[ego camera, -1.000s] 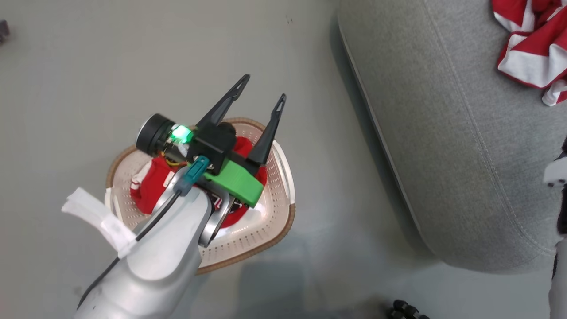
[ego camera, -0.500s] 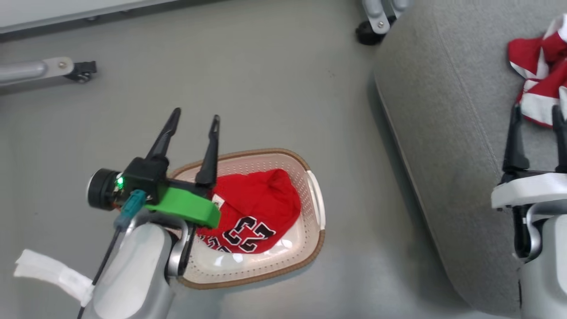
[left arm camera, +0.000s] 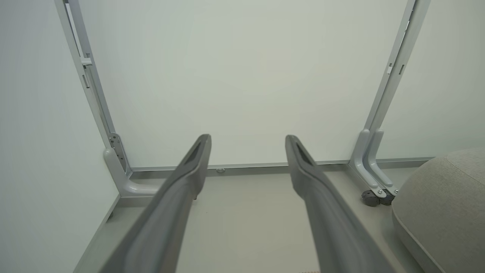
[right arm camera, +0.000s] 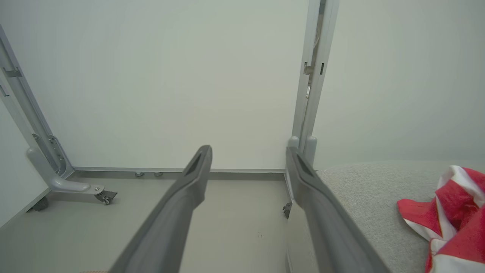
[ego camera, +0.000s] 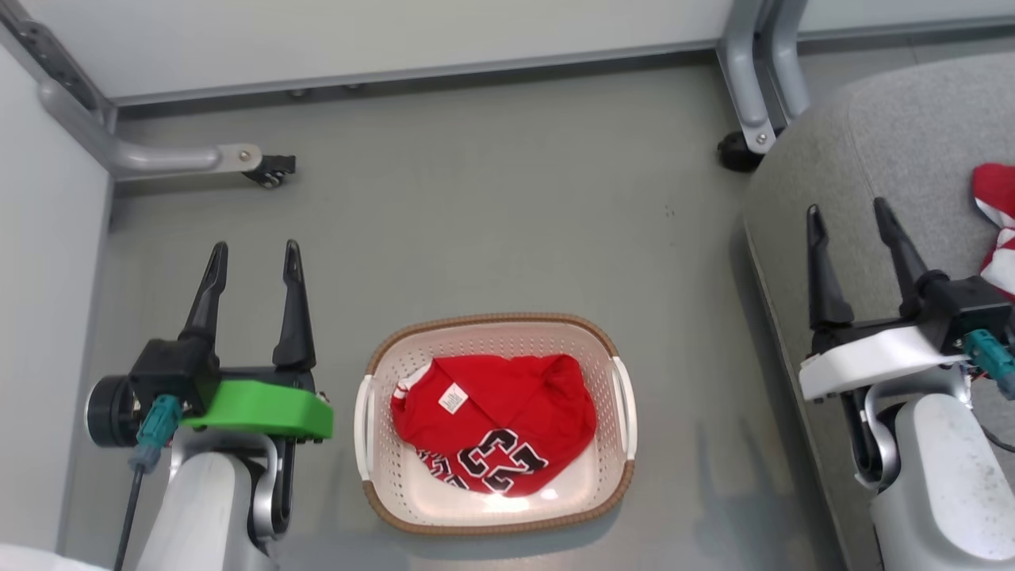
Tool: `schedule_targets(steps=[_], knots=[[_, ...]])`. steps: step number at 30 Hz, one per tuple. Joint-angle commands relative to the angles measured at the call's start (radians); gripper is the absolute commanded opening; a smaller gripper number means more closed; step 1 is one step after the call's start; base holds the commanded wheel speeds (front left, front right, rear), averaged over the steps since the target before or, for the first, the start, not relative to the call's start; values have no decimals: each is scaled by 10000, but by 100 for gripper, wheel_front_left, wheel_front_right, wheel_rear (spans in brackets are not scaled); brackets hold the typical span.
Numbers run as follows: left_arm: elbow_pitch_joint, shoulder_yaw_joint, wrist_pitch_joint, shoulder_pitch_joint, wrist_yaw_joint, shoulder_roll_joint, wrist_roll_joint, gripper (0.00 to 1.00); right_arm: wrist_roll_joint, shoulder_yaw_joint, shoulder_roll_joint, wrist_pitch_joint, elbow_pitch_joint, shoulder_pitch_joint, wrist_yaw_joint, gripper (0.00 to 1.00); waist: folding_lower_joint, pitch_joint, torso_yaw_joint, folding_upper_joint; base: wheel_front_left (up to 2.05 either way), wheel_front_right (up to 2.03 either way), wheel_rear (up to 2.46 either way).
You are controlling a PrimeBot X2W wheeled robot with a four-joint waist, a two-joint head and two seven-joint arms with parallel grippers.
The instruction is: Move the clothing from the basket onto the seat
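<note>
Inside the basket (ego camera: 373,412), a crumpled red jersey (ego camera: 496,420) numbered 23.

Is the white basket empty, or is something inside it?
Not empty. A crumpled red jersey with the number 23 lies inside the basket, covering most of its bottom.

Bright red soft jersey (ego camera: 496,420): white neck label, black 23 outlined white. Perforated plastic basket (ego camera: 492,339) was cream-white, rim brown woven-look, handles white. Big fabric seat (ego camera: 856,159), right: plain grey. Crumpled garment (ego camera: 995,230) on it was red with white stripes. Bracket on left gripper (ego camera: 254,247) was green, on right gripper (ego camera: 846,206) white; fingers (ego camera: 293,317) dark. Floor (ego camera: 507,206) grey.
</note>
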Motion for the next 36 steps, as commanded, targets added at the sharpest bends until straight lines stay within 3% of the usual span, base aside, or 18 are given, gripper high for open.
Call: schedule_targets(steps=[1, 13, 21, 36], knots=[[-63, 137, -7, 290, -60, -57, 116, 100, 54, 118, -5, -12, -91, 252, -7, 100, 0, -470, 352, 0, 0, 0, 0], [-218, 693, -8, 1419, -501, -435, 732, 100, 71, 846, 98, -12, -971, 1845, -7, 100, 0, -1233, 490, 0, 0, 0, 0], [-88, 665, -8, 1502, -760, -580, 988, 100, 75, 951, 128, -12, -1441, 2689, -7, 100, 0, -1172, 578, 0, 0, 0, 0], [40, 794, -8, 1222, -935, -675, 1157, 100, 325, 903, 133, -12, -1438, 2670, -7, 100, 0, -982, 612, 0, 0, 0, 0]])
